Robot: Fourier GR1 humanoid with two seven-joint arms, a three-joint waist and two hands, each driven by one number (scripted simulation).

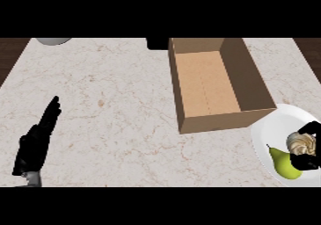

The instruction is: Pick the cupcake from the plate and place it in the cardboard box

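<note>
A cupcake (300,143) with pale swirled frosting sits on the white plate (273,127) at the right edge of the head view. My right hand (310,161) is at that edge, its black fingers (309,128) curled round the cupcake from above and below. The open cardboard box (211,83) stands just up and left of the plate, its inside bare. My left hand (37,140) rests open at the lower left of the counter, fingers straight and pointing away from me.
A green pear (283,165) lies on the plate beside the cupcake. A grey round object (53,41) shows at the counter's far left edge, and a dark object (157,43) stands behind the box. Dark wood borders the marble counter on both sides.
</note>
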